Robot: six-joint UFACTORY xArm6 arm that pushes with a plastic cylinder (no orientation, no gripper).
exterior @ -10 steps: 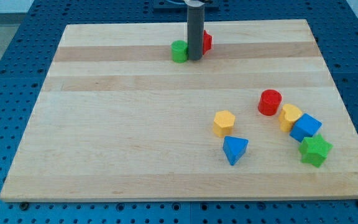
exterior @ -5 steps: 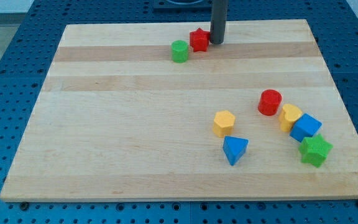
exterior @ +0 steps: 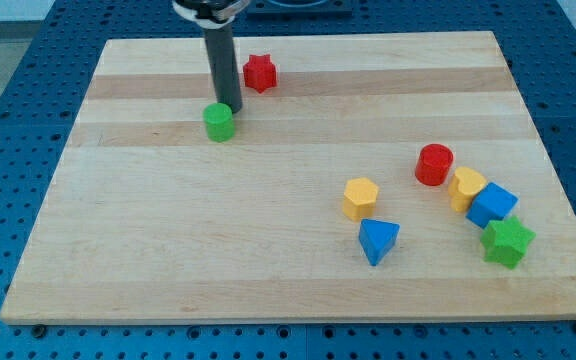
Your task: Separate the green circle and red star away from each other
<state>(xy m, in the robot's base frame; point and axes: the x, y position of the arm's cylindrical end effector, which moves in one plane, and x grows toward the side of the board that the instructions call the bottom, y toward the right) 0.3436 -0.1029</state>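
The green circle (exterior: 219, 122) lies on the wooden board (exterior: 218, 230) at the upper left of centre. The red star (exterior: 259, 72) lies above and to its right, a short gap apart. My tip (exterior: 226, 107) stands right behind the green circle, touching its upper right edge, between the two blocks and closer to the green one.
A cluster lies at the view's right: a red cylinder (exterior: 433, 164), a yellow block (exterior: 466, 186), a blue cube (exterior: 492, 205) and a green star (exterior: 507, 241). A yellow hexagon (exterior: 361, 198) and a blue triangle (exterior: 377, 240) lie left of them.
The rod moved from right of the red star to the left. Both blocks moved left; the green circle also moved down, so the gap between them has grown.
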